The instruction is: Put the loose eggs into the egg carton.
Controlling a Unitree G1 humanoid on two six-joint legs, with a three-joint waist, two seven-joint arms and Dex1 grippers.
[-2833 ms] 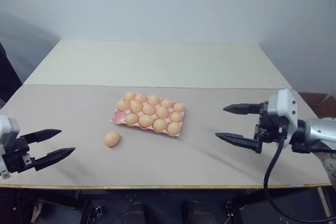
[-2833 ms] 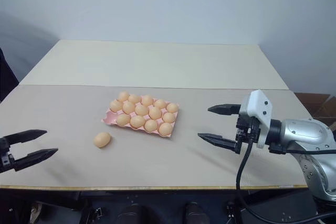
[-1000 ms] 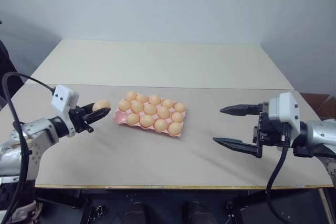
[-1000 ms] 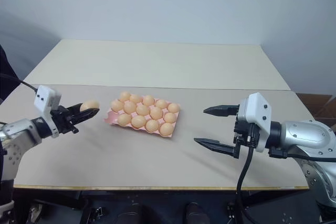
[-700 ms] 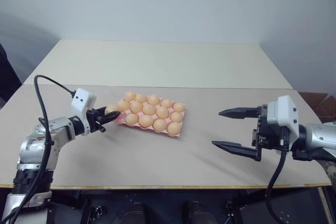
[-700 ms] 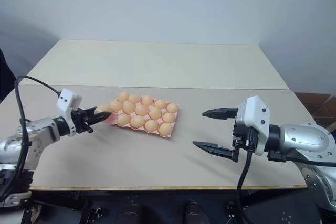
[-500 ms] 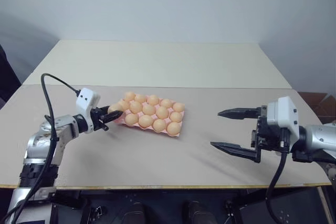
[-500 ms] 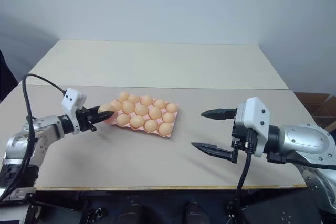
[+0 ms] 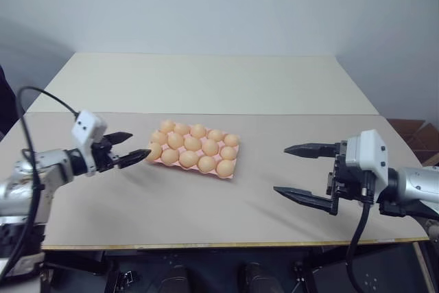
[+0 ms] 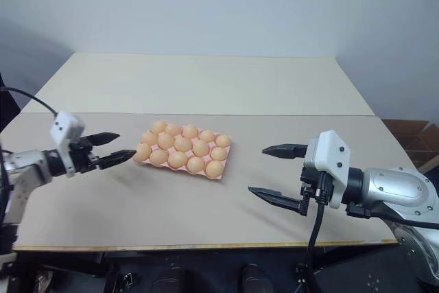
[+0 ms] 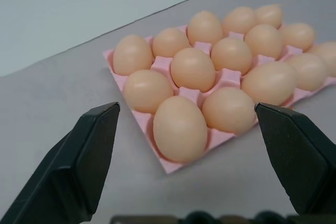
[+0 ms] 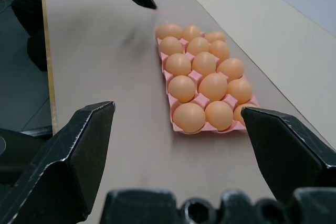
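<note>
The left gripper (image 9: 127,147) stood spread and empty just beside the egg carton's (image 9: 230,173) near-left corner, where an egg (image 9: 154,151) sat in its cup. The right gripper (image 9: 302,171) hung wide apart, well away.

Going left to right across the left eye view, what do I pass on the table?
Left gripper, its two black fingers spread open → flat pink moulded egg carton filled with pale orange-tan eggs → right gripper, black fingers open, hovering over the beige table.
</note>
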